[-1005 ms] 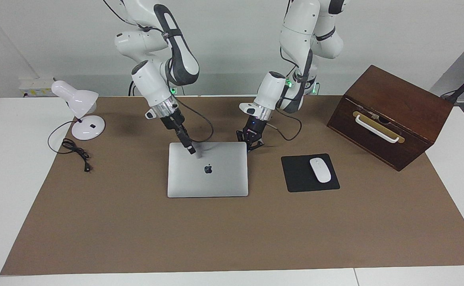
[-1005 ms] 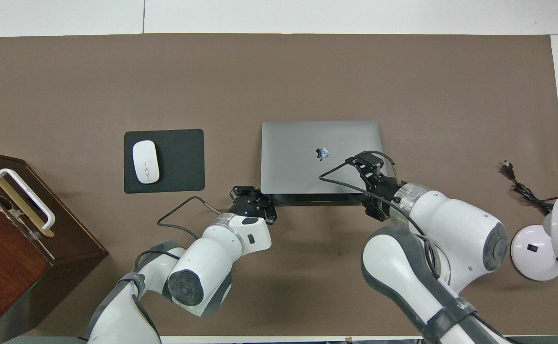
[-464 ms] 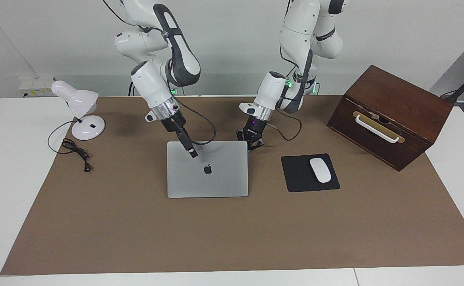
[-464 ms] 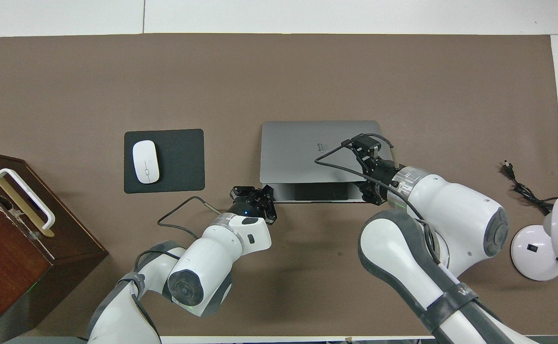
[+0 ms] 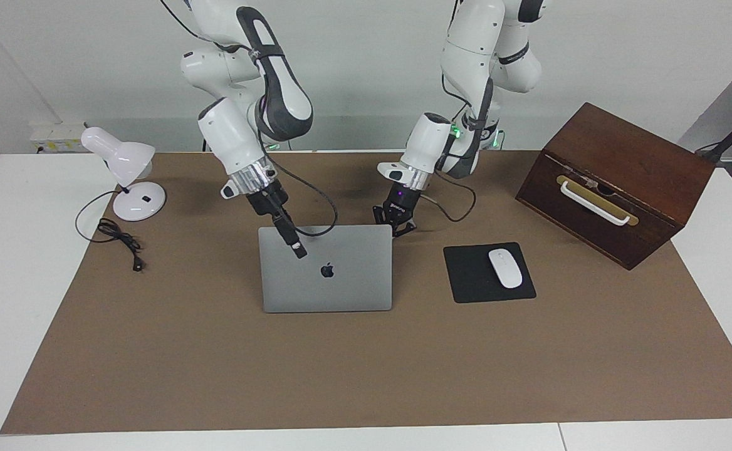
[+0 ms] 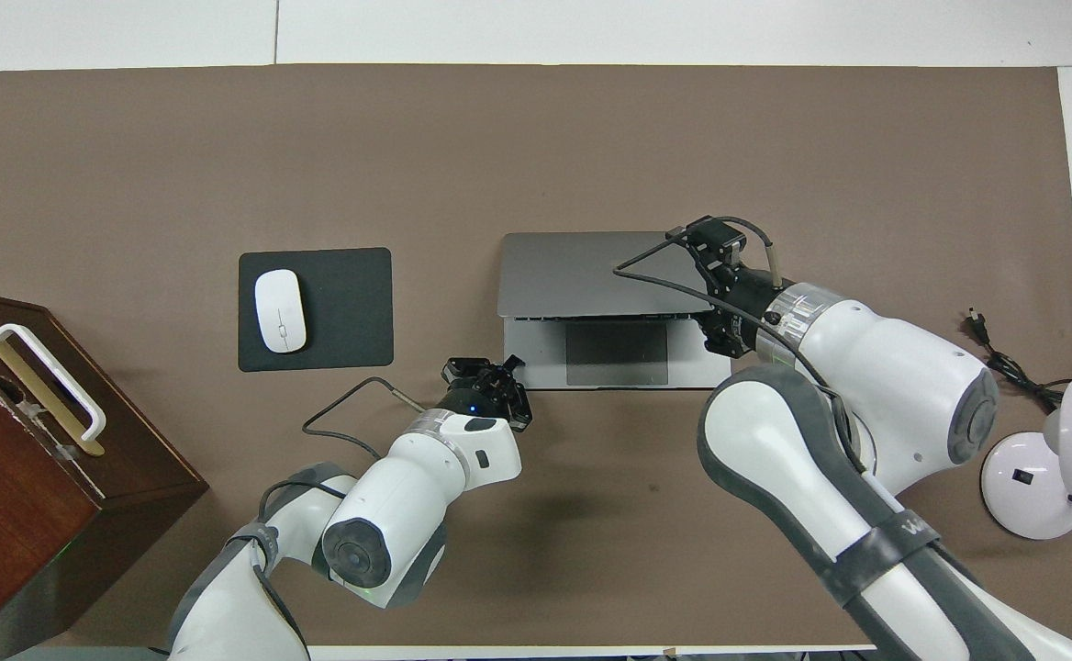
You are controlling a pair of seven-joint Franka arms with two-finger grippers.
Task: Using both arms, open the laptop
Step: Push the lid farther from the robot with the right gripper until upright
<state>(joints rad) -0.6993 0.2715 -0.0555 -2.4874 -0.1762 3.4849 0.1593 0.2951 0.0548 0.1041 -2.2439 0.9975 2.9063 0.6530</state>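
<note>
While the closed left gripper (image 5: 396, 227) pins the base, the right gripper (image 5: 299, 251), fingers unclear, has the laptop (image 5: 326, 269) lid half raised

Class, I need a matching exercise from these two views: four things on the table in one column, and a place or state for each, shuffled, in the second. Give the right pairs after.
Things
1. laptop
2. white mouse
3. desk lamp
4. wooden box

Places or states
A. at the right arm's end of the table, cord lying loose beside it
B. lid partly raised
C. lying on the black mouse pad
D. at the left arm's end of the table, white handle on it

Pairs: 1-B, 2-C, 3-A, 4-D
</note>
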